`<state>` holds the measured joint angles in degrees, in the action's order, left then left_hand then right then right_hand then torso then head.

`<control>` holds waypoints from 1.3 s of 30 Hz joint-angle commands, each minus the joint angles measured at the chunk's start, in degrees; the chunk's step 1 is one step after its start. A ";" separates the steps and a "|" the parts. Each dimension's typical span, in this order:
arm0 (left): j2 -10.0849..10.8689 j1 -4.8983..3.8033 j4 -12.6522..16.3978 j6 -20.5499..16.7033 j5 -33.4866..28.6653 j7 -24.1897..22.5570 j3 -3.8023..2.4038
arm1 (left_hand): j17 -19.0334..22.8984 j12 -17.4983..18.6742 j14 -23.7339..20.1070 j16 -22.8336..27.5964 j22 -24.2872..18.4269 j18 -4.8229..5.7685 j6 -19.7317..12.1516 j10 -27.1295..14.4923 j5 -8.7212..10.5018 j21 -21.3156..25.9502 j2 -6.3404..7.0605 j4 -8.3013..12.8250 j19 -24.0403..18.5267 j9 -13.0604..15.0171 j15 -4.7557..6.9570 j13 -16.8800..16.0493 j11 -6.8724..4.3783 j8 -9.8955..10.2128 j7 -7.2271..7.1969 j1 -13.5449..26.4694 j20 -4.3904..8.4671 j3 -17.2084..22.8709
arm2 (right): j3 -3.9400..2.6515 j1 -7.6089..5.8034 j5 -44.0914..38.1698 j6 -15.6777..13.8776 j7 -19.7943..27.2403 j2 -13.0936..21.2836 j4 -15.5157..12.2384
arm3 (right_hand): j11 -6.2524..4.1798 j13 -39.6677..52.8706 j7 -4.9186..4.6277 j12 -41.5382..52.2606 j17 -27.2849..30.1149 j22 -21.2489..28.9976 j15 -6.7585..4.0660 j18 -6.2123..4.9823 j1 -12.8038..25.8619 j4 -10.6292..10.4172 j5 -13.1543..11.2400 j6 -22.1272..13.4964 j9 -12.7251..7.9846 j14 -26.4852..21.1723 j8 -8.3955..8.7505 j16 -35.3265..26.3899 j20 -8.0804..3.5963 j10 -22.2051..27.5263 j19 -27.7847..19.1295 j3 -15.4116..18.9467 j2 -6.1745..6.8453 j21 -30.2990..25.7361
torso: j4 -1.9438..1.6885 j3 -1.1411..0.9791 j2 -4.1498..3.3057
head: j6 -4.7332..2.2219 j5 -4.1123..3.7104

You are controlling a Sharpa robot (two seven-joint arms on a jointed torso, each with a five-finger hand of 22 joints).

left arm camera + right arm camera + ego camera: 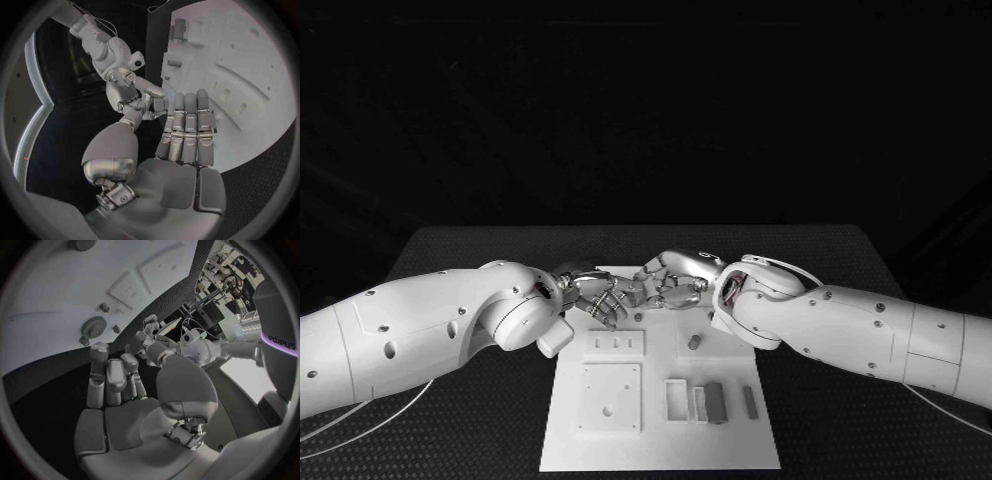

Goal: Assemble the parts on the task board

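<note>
Here the black table (473, 250) carries the white rectangular task board (661, 445), which runs from the middle of the table toward the near edge. Above the board's far end the two white arms meet: the left arm (401, 335) comes in from one side, the right arm (862, 330) from the other. The silver left hand (596, 295) and the silver right hand (668, 280) are close together over that far end, their fingers nearly touching, perhaps touching; I cannot tell which.

In the left wrist view, the left hand (184, 132) has its fingers stretched straight and pressed side by side, thumb apart, holding nothing I can see. In the right wrist view, the right hand (115, 382) has its fingers bent inward, close together; whether anything sits between them I cannot tell.

The small grey parts lie well nearer than the hands: a dark grey bar (715, 402) and a thinner grey strip (749, 401) lie side by side in the board's near right portion, and a short grey peg (694, 342) is just beside the right wrist.
</note>
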<state>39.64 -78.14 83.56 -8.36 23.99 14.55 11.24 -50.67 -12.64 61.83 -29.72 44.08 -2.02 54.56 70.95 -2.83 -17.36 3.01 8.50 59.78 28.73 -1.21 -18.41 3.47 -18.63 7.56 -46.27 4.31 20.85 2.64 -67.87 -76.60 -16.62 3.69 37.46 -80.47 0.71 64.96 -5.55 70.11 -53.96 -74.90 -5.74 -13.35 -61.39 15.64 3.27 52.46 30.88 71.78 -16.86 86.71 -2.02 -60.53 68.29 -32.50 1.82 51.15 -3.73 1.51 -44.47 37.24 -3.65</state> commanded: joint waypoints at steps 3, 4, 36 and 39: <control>-0.14 -0.03 0.03 -0.05 0.40 -0.15 -0.03 | -0.08 -0.03 -0.37 -0.41 0.20 -0.45 0.18 0.00 0.02 -0.18 -0.19 0.37 -0.16 -0.15 0.13 -0.24 0.01 0.25 0.16 -0.07 0.23 0.22 | -0.01 -0.02 -0.32 1.52 0.08 -0.27 -0.18 | -0.23 -0.08 -1.33 0.29 -0.02 -1.00 0.04 -1.65 0.52 -0.29 0.19 1.86 0.10 0.35 -0.39 0.02 -0.36 -0.03 0.09 -0.06 0.23 0.25 | -0.01 -0.01 0.01 | 0.10 0.01; -0.16 -0.03 -0.02 -0.05 0.39 -0.18 -0.03 | -0.08 -0.03 -0.38 -0.42 0.22 -0.45 0.18 0.00 0.02 -0.19 -0.24 0.40 -0.16 -0.16 0.13 -0.27 0.01 0.26 0.16 -0.09 0.23 0.23 | -0.01 -0.02 -0.30 1.59 0.05 -0.34 -0.18 | -0.23 -0.08 -1.33 0.29 -0.01 -1.00 0.03 -1.65 0.53 -0.29 0.19 1.86 0.10 0.34 -0.39 0.02 -0.37 -0.03 0.09 -0.06 0.23 0.25 | 0.00 0.00 0.02 | 0.09 0.03; -0.26 -0.03 0.33 0.61 0.83 0.21 -0.03 | -0.43 -0.05 0.13 -2.44 2.29 -0.27 2.28 1.47 0.02 -0.99 -4.32 6.39 0.41 0.12 0.63 -3.17 -0.65 -0.02 -0.55 -3.35 0.66 1.17 | -0.01 -0.01 -0.15 3.10 -0.03 -1.73 0.62 | -0.25 -0.11 -1.31 0.28 0.21 -0.98 0.02 -1.65 0.60 -0.34 0.19 1.90 0.13 0.22 -0.37 -0.05 -0.39 -0.03 0.09 -0.12 0.20 0.19 | 0.04 -0.05 0.02 | 0.50 -0.02; -0.24 -0.03 0.27 0.39 0.83 0.31 -0.03 | -0.49 -0.15 0.40 -2.75 2.52 -0.28 2.65 1.84 0.02 -1.12 -5.22 7.07 0.63 0.21 0.76 -3.53 -0.81 -0.15 -0.70 -3.77 0.76 1.43 | -0.01 -0.01 -0.15 3.10 -0.02 -1.72 0.57 | -0.25 -0.12 -1.31 0.28 0.20 -0.98 0.02 -1.65 0.60 -0.34 0.19 1.91 0.13 0.23 -0.36 -0.05 -0.39 -0.03 0.09 -0.13 0.20 0.19 | 0.06 -0.06 0.01 | 0.51 -0.04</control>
<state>39.54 -78.09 83.58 -8.32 24.78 15.47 11.33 -51.10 -12.63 62.29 -32.35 46.56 -1.28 56.92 72.48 -2.83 -18.25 -1.91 15.40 60.31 28.88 -0.76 -21.90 2.72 -18.59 6.84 -50.09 4.83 22.36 2.59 -67.94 -76.52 -14.70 3.58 35.86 -79.82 0.71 64.91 -5.55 70.11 -53.71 -74.90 -5.68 -13.35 -61.16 15.65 3.27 52.47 30.99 71.73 -17.07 86.70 -2.15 -60.53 68.40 -32.50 2.06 51.15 -3.70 1.46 -44.46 37.74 -3.69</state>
